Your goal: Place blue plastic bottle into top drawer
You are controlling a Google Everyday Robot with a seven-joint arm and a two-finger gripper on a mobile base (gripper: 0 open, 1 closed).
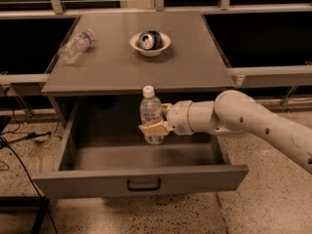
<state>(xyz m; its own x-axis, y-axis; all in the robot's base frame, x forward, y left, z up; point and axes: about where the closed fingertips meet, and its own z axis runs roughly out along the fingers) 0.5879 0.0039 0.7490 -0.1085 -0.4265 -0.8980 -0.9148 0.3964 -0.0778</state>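
The blue plastic bottle (150,112) is a clear bottle with a white cap. It is held upright over the open top drawer (141,178), and its base hangs inside the drawer space above the floor. My gripper (155,126) reaches in from the right and is shut on the bottle's lower half, with its tan fingers (152,128) wrapped over the label. The drawer is pulled out wide, and a small black handle (144,184) sits at the centre of its front panel.
A smaller clear bottle (75,45) lies on its side at the back left of the cabinet top (195,67). A white bowl (150,44) holding a crushed can stands at the back centre. Cables (14,140) run over the floor at the left.
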